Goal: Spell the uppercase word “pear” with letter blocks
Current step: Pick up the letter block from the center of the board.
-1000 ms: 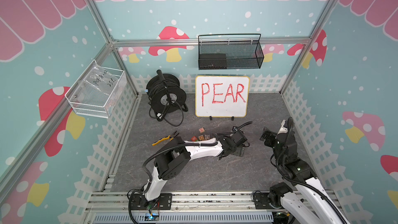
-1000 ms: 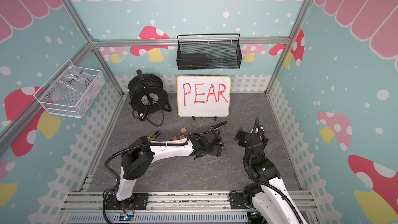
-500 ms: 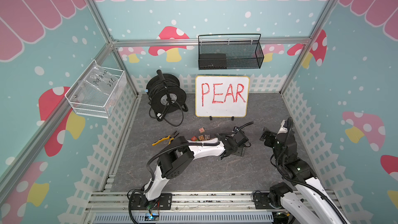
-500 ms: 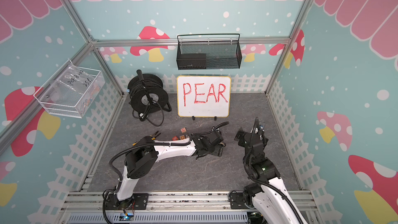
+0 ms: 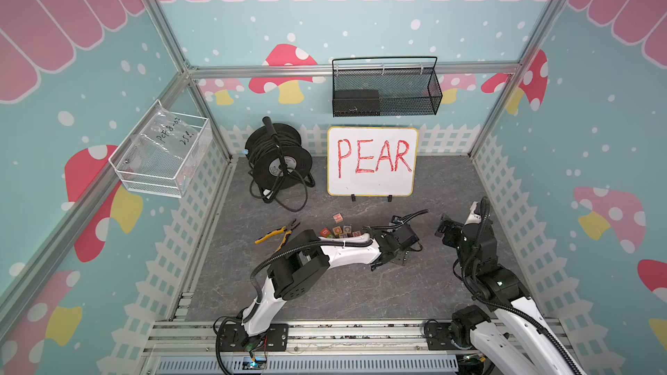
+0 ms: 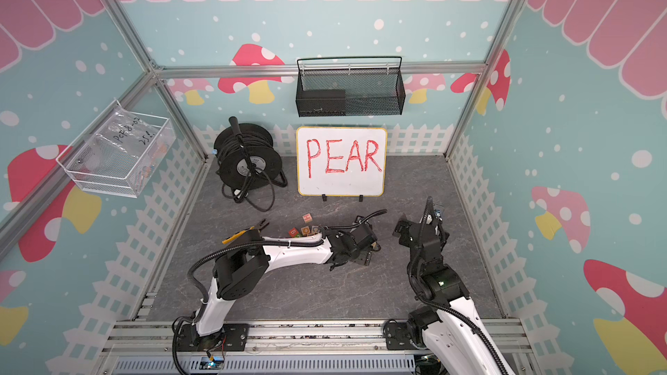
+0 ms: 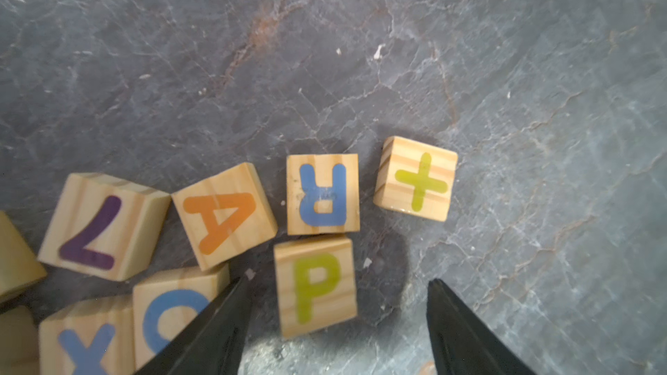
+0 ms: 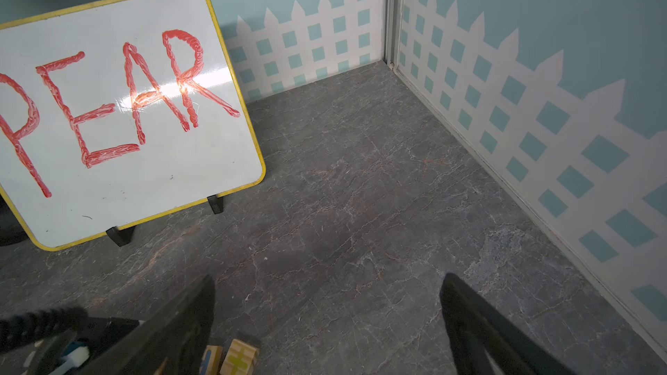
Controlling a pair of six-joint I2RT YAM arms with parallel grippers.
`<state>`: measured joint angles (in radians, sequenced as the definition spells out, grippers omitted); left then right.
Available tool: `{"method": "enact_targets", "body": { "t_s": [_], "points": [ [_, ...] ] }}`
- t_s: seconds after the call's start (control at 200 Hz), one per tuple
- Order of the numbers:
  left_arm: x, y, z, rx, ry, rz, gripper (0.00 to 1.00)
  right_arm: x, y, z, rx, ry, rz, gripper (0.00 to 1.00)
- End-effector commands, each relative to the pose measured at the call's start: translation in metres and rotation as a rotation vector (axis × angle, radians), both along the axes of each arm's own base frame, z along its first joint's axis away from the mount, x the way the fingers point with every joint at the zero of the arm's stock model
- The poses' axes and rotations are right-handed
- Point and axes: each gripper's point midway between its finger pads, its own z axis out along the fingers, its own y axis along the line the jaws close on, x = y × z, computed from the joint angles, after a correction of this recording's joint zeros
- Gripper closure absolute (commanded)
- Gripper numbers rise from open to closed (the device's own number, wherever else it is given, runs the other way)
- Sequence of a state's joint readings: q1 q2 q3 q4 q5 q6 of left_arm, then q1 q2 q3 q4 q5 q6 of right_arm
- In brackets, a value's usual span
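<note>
In the left wrist view the yellow P block [image 7: 315,284] lies on the grey floor between the fingers of my left gripper [image 7: 339,281]. The jaws stand open, with a gap on each side of the block. Just beyond it lie the blue R block [image 7: 323,194] and the orange A block [image 7: 223,216], the R seen upside down and the A on its side. In both top views the left gripper [image 5: 395,260] [image 6: 348,260] points down at the floor and hides these blocks. My right gripper [image 8: 328,279] [image 5: 445,229] hangs open over bare floor to the right, holding nothing.
Other wooden cubes crowd close: a + [image 7: 415,178], a 7 [image 7: 103,227], an O [image 7: 177,313], an X [image 7: 86,344]. More cubes [image 5: 341,230] sit behind the left arm. A whiteboard reading PEAR [image 5: 371,183], a cable reel [image 5: 278,160] and pliers [image 5: 276,234] stand farther back.
The left arm's elbow has shifted slightly to the right, while its gripper stays low over the same spot. The right arm has not moved.
</note>
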<state>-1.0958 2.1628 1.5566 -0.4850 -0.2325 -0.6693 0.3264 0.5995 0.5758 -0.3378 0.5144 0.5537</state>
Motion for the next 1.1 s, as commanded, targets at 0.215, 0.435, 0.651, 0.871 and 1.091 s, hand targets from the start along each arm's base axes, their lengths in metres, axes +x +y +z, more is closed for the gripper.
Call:
{"method": "enact_targets", "body": {
  "t_s": [0.215,0.435,0.651,0.871,1.091],
  "points": [
    [0.003,-0.004,0.005,0.025,-0.032,-0.003,0.24,-0.002,-0.004,-0.004,-0.007,0.003,-0.014,0.02],
    [0.002,-0.002,-0.002,0.054,-0.022,0.005,0.28,-0.002,-0.004,-0.004,-0.007,0.002,-0.013,0.02],
    [0.004,0.0,-0.007,0.083,-0.019,0.011,0.36,-0.002,-0.004,-0.005,-0.007,0.002,-0.012,0.02],
    [0.004,0.003,-0.011,0.112,-0.016,0.017,0.47,-0.001,-0.004,-0.004,-0.009,0.003,-0.01,0.02],
    [0.005,0.004,-0.006,0.109,-0.025,0.022,0.57,0.001,0.0,-0.006,-0.008,0.008,0.006,0.02]
  ]
}}
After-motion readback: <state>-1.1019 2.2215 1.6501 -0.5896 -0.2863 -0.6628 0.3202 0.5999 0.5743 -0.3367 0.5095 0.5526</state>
